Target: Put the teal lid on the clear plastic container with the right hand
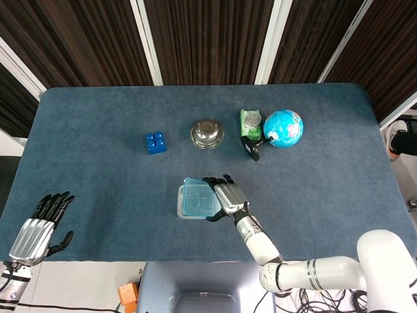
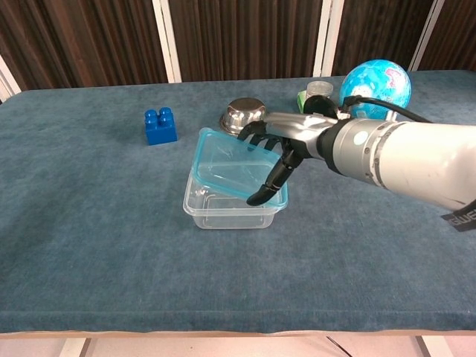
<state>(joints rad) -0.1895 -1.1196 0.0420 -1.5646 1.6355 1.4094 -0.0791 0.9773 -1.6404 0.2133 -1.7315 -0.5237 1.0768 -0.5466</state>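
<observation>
Teal lid (image 2: 234, 167) sits tilted over the clear plastic container (image 2: 223, 210), near edge low on the rim, far edge raised, pinched in your right hand (image 2: 286, 145) by thumb below and fingers (image 2: 253, 132) above. Release it now and it could seat crooked or slide off towards the steel bowl (image 2: 244, 113). Your left hand (image 1: 38, 229) idles at the table's (image 1: 98, 189) corner, fingers apart, holding nothing.
</observation>
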